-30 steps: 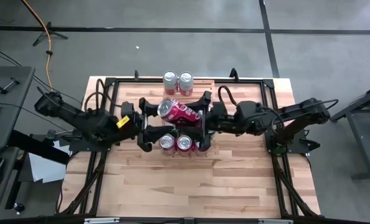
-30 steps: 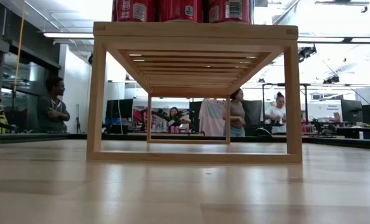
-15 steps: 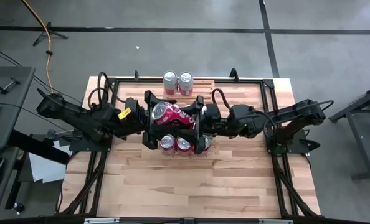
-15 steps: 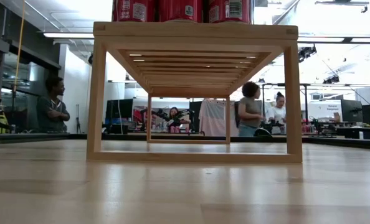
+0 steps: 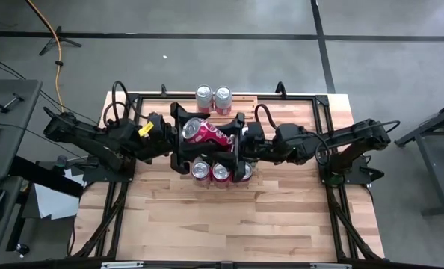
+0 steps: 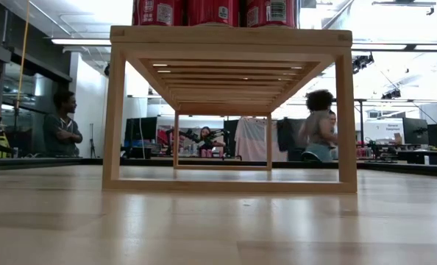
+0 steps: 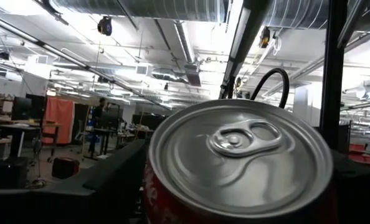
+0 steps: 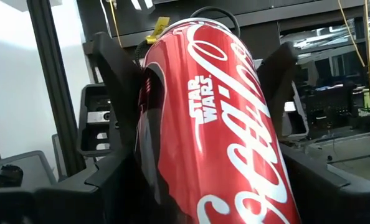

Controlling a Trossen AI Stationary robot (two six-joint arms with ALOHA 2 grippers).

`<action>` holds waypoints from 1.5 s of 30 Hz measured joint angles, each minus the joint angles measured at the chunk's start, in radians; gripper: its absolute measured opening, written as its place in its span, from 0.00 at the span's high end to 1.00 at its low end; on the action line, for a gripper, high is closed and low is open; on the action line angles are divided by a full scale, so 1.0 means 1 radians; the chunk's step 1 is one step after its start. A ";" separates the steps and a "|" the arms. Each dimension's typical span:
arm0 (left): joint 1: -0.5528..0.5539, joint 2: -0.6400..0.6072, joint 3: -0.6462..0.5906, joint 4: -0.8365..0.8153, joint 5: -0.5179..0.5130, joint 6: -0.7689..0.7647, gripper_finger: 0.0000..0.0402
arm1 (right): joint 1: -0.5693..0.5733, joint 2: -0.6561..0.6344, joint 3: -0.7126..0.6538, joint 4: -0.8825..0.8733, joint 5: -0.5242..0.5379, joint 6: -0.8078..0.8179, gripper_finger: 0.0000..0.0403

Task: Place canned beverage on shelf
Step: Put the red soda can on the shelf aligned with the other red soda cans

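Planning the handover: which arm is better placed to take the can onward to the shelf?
Left, probably. The can lies between both grippers; the left gripper closes around its top end, while the right gripper holds its other end.

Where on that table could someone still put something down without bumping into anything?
The near half of the table, in front of the row of upright cans, is bare wood. There are also bare strips at the back corners beside the two silver-topped cans. The middle is crowded: the left tool and right tool both close around one tilted red can.
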 joint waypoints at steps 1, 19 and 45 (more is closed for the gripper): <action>0.000 0.000 0.000 0.000 -0.003 0.000 0.28 | 0.000 0.000 0.000 0.000 0.001 -0.005 0.28; 0.001 -0.096 -0.003 -0.259 -0.040 -0.069 0.45 | -0.036 -0.056 0.000 -0.184 -0.026 0.038 0.28; 0.014 -0.105 -0.002 -0.290 -0.068 -0.145 0.48 | -0.066 -0.066 0.002 -0.216 -0.054 0.104 0.28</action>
